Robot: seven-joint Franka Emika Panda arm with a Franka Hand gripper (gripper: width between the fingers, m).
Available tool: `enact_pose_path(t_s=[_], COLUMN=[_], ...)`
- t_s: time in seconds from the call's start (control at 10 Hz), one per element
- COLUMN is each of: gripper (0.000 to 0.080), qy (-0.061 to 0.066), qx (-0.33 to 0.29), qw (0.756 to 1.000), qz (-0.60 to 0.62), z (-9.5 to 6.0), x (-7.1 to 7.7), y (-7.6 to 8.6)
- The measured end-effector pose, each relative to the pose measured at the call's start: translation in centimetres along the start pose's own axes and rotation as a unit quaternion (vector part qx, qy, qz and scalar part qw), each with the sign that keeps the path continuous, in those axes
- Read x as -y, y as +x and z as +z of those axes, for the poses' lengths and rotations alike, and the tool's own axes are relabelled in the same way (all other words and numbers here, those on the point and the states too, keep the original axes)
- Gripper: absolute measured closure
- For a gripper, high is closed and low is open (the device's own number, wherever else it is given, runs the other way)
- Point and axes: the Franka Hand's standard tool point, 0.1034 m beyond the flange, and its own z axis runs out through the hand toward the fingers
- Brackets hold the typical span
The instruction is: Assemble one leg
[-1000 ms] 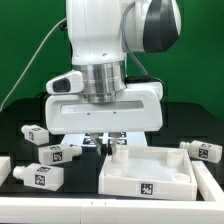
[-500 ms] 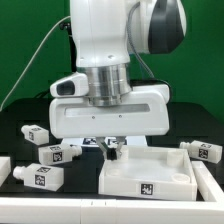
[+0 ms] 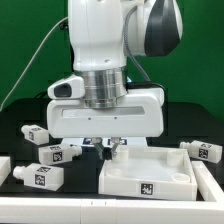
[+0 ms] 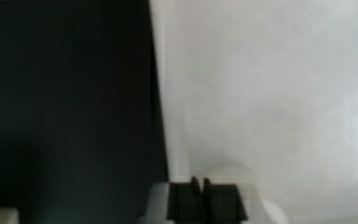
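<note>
Leg (image 3: 55,154) lies on the black desk (image 3: 15,128) at the exterior view's left, between two others alike (a fourth sits at that view's right), green backdrop behind. The hand (image 3: 109,146) hangs over the left edge of the white tabletop (image 3: 150,172). Wrist view: blurred, a pale surface beside the dark desk; the hand is clenched.

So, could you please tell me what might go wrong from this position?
1. The hand hangs low at the tabletop's far corner; pressing down or sideways could shove it.
2. The nearest leg lies loose close by and may get bumped.
3. The hand holds nothing and the wrist view is blurred, so a grasp could fail unnoticed.
</note>
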Motion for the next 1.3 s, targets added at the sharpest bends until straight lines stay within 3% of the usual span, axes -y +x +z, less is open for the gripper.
enact_pose_path(t_s=[0.2,0.4,1.3], gripper=[0.0799,0.0799,0.0799], qy=[-0.001,-0.004,-0.007], qx=[0.002,0.001,-0.014], qw=[1.000,1.000,1.000], qz=[0.003,0.005,0.001], z=[0.0,1.2,1.2], x=[-0.4,-0.7,-0.4], y=[-0.6,-1.0,-0.5])
